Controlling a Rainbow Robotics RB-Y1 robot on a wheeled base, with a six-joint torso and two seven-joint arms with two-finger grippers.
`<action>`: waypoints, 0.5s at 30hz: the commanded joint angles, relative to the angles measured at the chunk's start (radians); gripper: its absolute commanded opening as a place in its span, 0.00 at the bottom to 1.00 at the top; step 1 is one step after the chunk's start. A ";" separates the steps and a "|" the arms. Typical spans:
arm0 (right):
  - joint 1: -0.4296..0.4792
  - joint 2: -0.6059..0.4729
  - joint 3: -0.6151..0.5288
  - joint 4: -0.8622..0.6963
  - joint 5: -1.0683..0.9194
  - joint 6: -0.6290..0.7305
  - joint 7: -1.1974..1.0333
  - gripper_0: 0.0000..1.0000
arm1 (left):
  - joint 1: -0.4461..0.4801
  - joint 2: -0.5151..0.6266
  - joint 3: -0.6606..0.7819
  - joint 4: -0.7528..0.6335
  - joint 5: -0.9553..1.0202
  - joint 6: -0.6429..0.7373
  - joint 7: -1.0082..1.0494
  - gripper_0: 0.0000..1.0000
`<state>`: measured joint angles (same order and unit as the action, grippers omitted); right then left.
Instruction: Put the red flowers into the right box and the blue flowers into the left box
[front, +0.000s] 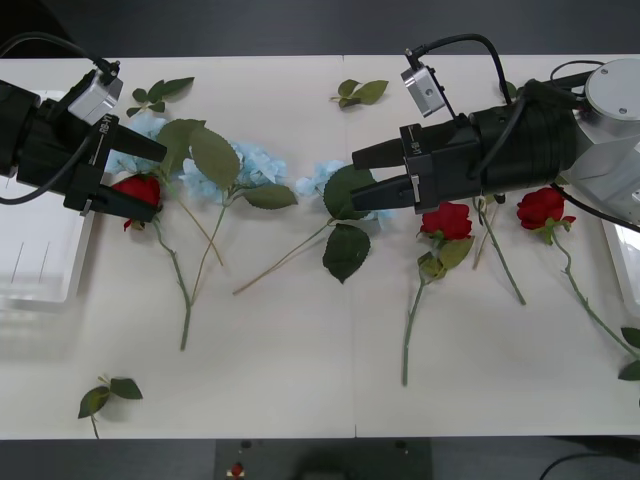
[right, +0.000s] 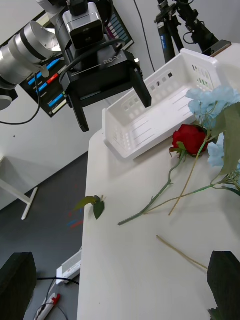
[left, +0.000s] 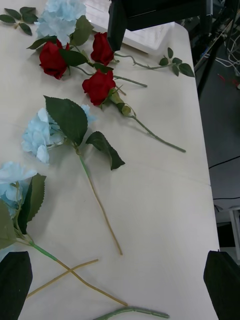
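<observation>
**Both grippers open above a table of scattered red and blue flowers**

Front view of the white table (front: 300, 380). The left gripper (front: 140, 180) hangs over the table's left side, its two black fingers spread, pointing right; the lower finger lies across the bloom of one red rose (front: 140, 188), though held well above it. This rose's stem runs toward the near edge. The left box (front: 40, 255), a white tray, sits at the left edge just beside that gripper, partly under the arm.

The right gripper (front: 368, 178) hangs right of centre, fingers likewise spread and pointing left, holding nothing, with a large leaf of a blue flower (front: 322, 180) between and below the fingertips. Further blue flowers (front: 240, 165) lie left of centre, their thin stems crossing toward the near side; another pale cluster (front: 140, 130) lies just above the left gripper's fingers.

Three more red roses lie on the right: one (front: 448, 220) just below the right gripper's body, one hidden under it, the other (front: 541, 208) further right. The right box (front: 625, 265) shows as a white rim at the right edge. Loose leaf sprigs lie at the far centre (front: 360, 92), far left (front: 160, 93) and near left (front: 105, 393).
</observation>
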<state>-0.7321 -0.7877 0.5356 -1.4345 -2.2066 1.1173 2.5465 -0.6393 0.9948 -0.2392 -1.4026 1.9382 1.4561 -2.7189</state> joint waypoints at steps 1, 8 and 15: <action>0.045 0.001 0.030 -0.015 0.007 -0.007 0.032 1.00 | -0.017 0.018 0.017 -0.049 0.011 -0.002 0.014 1.00; 0.005 -0.018 0.024 -0.018 0.007 0.004 -0.012 1.00 | -0.008 0.038 0.018 -0.105 -0.005 -0.026 0.014 1.00; -0.070 -0.033 -0.085 -0.023 0.162 0.188 -0.402 1.00 | 0.040 0.038 0.020 -0.188 -0.119 -0.117 0.143 1.00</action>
<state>-0.7481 -0.7929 0.5284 -1.4340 -2.0861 1.2614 2.3236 -0.6255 0.9953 -0.2389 -1.5359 1.8457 1.3678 -2.6996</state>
